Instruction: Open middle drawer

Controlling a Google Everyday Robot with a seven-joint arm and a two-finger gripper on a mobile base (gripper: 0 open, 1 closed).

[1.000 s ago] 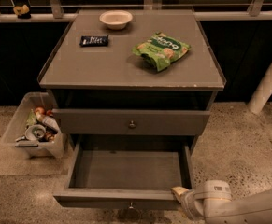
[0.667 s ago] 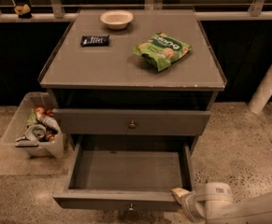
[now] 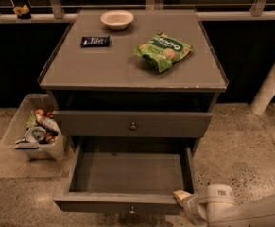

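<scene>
The grey cabinet (image 3: pixel 127 74) has a low wide grey drawer front with a small round metal knob (image 3: pixel 133 126); this is the top drawer (image 3: pixel 94 124), and its front stands closed or nearly closed under a dark shadowed band. Below it, the middle drawer (image 3: pixel 127 174) is pulled far out and empty, with its own knob (image 3: pixel 132 209) on the front. My gripper (image 3: pixel 180 196) is at the bottom right, next to the right front corner of the pulled-out middle drawer, with the white arm (image 3: pixel 222 207) behind it. It is well below the top drawer's knob.
On the cabinet top lie a white bowl (image 3: pixel 116 19), a dark snack bar (image 3: pixel 95 41) and a green chip bag (image 3: pixel 163 50). A clear bin of trash (image 3: pixel 33 134) stands on the floor to the left. A white post (image 3: pixel 271 82) rises at the right.
</scene>
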